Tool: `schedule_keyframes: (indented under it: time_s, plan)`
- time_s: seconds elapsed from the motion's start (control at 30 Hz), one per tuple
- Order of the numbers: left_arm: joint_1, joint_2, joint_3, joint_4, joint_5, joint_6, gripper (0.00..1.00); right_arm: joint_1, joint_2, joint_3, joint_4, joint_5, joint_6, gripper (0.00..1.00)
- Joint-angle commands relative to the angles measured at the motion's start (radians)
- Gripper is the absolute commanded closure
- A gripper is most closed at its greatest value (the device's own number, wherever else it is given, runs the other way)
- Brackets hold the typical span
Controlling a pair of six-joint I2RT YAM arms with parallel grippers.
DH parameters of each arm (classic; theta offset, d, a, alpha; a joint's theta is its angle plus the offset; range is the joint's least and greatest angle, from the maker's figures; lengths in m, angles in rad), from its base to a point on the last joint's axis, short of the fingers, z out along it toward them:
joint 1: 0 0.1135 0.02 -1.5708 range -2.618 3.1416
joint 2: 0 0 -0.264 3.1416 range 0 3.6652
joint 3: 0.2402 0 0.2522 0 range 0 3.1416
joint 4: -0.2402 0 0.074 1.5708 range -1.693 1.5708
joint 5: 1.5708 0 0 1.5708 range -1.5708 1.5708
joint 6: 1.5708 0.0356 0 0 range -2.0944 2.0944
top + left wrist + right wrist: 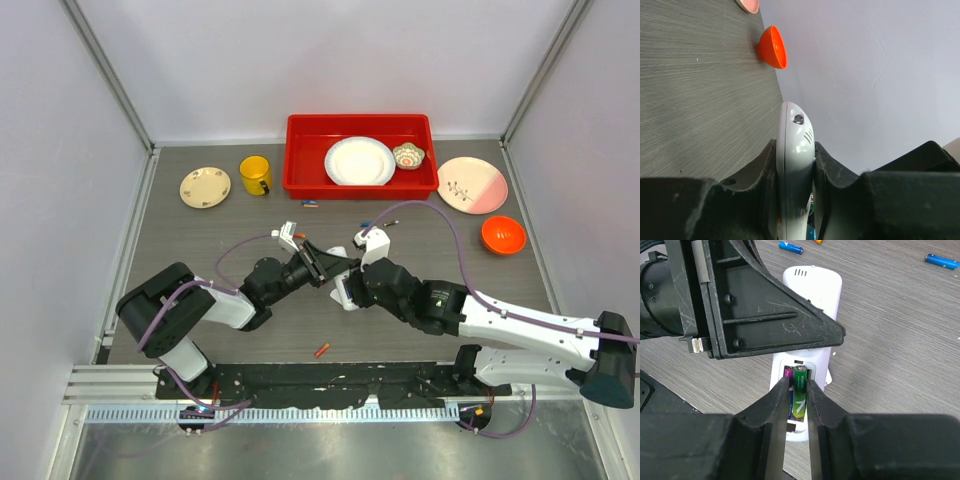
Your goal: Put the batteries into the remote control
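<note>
My left gripper (pixel 328 266) is shut on the white remote control (pixel 795 145), holding it on edge well above the table. In the right wrist view the remote control (pixel 812 290) shows its open battery bay, with a purple-and-blue battery (pixel 788 374) lying in one slot. A green battery (pixel 800 390) lies in the slot beside it. My right gripper (pixel 798 385) straddles the green battery with its jaws a little apart, a thin gap showing on the left side. Loose batteries lie on the table: blue ones (pixel 790 247) (pixel 942 260) and an orange one (pixel 321 350).
A red tray (pixel 300 160) at the back holds a white plate (pixel 360 160) and a small bowl (pixel 408 155). A yellow mug (pixel 256 175) and a cream plate (pixel 205 187) stand to its left. A pink plate (pixel 472 185) and an orange bowl (pixel 503 234) stand to its right.
</note>
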Motion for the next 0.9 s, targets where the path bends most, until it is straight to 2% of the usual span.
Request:
schedule_keyframes:
  time_s: [0.0, 0.57, 0.87]
  plan:
    - [-0.002, -0.050, 0.027, 0.316, 0.007, -0.012, 1.00, 0.002, 0.013, 0.040, -0.051, 0.026, 0.014, 0.73]
    - [-0.003, -0.039, 0.022, 0.316, 0.014, -0.012, 1.00, 0.004, -0.032, 0.086, -0.071, 0.097, 0.026, 0.62]
    - [-0.003, -0.031, 0.023, 0.316, 0.014, -0.009, 1.00, 0.002, -0.075, 0.101, -0.023, 0.019, 0.008, 0.53]
